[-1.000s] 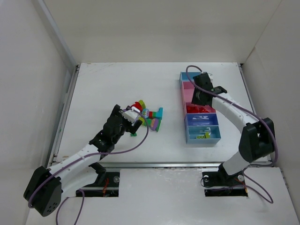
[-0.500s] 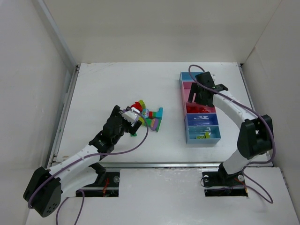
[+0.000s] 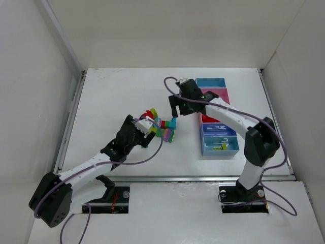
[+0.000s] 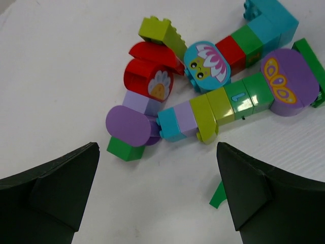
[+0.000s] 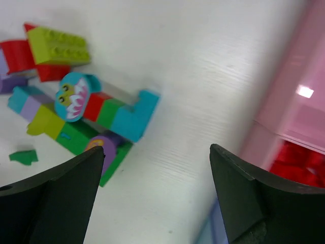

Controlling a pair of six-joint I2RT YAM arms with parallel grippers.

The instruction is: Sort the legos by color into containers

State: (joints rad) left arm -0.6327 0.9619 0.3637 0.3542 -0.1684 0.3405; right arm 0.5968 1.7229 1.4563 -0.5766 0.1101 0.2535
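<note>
Legos (image 4: 203, 96) lie in a joined cluster just beyond your left gripper (image 4: 157, 148), whose fingers (image 4: 51, 193) stand wide apart above the table (image 4: 61, 61). A small green piece (image 4: 217, 195) lies apart from the cluster, just beside one left finger. Your right gripper (image 5: 156, 150) also has its fingers spread wide. The same cluster sits ahead and to their left, the containers (image 5: 289, 101) to their right, red bricks (image 5: 299, 168) showing in a pink bin.

Multicoloured legos (image 3: 162, 127) clustered left of containers (image 3: 211, 83)
</note>
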